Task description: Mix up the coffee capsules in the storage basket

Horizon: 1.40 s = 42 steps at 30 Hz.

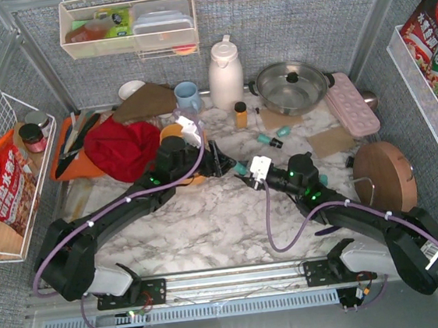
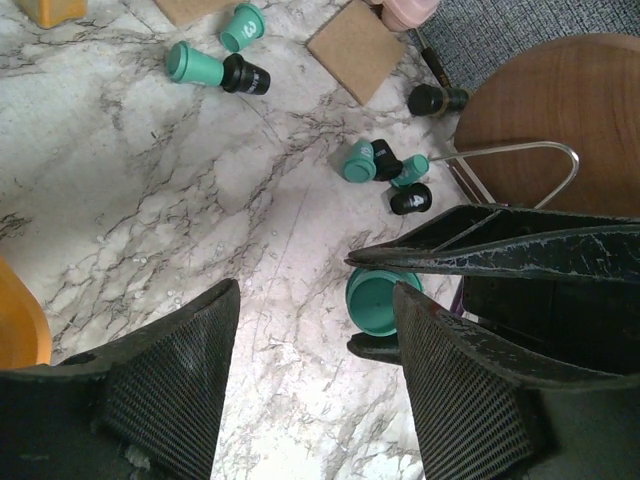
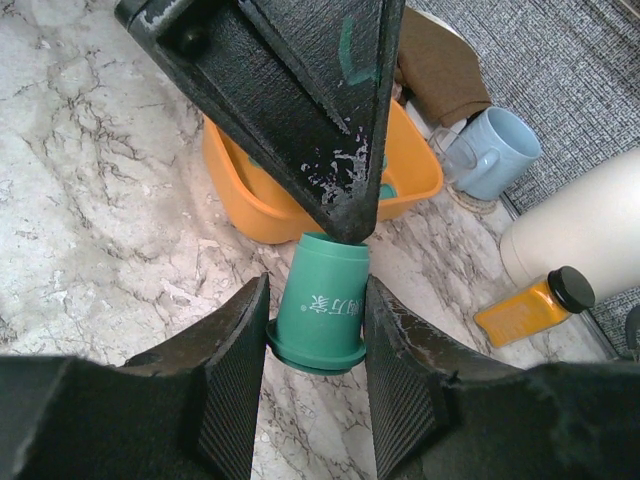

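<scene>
My right gripper (image 3: pixel 316 290) is shut on a teal coffee capsule (image 3: pixel 322 300), held well above the marble, close to the orange-yellow storage basket (image 3: pixel 240 195). My left gripper (image 2: pixel 315 290) is open and empty, its tips right beside that capsule (image 2: pixel 378 300). In the top view the two grippers meet at mid-table: left (image 1: pixel 220 162), right (image 1: pixel 245 171), with the basket (image 1: pixel 170 131) mostly hidden under the left arm. Loose teal capsules (image 2: pixel 195 65) and black capsules (image 2: pixel 247 75) lie on the marble, and more sit in a small cluster (image 2: pixel 360 160). The basket's inside is mostly hidden.
A blue mug (image 3: pixel 490 155), a white thermos (image 3: pixel 590 230) and an amber bottle (image 3: pixel 530 305) stand behind the basket. A round wooden board (image 2: pixel 560 130) and a cork square (image 2: pixel 355 45) lie to the right. A red cloth (image 1: pixel 123 147), a steel pot (image 1: pixel 291 86) and a pink egg tray (image 1: pixel 351 103) are at the back.
</scene>
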Motion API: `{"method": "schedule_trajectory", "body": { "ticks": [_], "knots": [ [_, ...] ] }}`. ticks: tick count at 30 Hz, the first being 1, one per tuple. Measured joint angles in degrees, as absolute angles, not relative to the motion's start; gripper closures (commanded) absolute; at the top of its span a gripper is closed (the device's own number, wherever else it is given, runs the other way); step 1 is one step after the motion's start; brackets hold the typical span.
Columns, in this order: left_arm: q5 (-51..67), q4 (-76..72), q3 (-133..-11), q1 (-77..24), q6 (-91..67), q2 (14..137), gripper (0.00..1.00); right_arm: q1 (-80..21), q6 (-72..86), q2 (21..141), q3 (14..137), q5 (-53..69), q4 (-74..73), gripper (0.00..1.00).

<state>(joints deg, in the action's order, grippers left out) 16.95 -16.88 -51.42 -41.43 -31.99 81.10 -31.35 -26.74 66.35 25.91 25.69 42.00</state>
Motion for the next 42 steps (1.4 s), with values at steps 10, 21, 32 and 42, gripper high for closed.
{"method": "schedule_trajectory", "body": {
  "ticks": [10, 21, 32, 42],
  "knots": [
    [18.11, -18.35, -51.40, -42.13, -33.30, 82.24, 0.30, -31.35, -27.55, 65.91, 26.33, 25.02, 39.51, 0.75],
    [16.10, -17.87, -51.35, -42.57, -32.60, 77.76, 0.30, -31.77, -28.36, 64.99, 26.57, 25.74, 38.96, 0.76],
    [19.22, -18.55, -51.09, -42.59, -33.41, 80.31, 0.33, -31.92, -28.47, 64.16, 26.98, 25.78, 37.71, 0.76],
    [22.94, -20.53, -51.09, -42.94, -34.13, 81.56, 0.36, -31.94, -29.02, 64.23, 27.14, 25.74, 37.47, 0.76]
  ]
}}
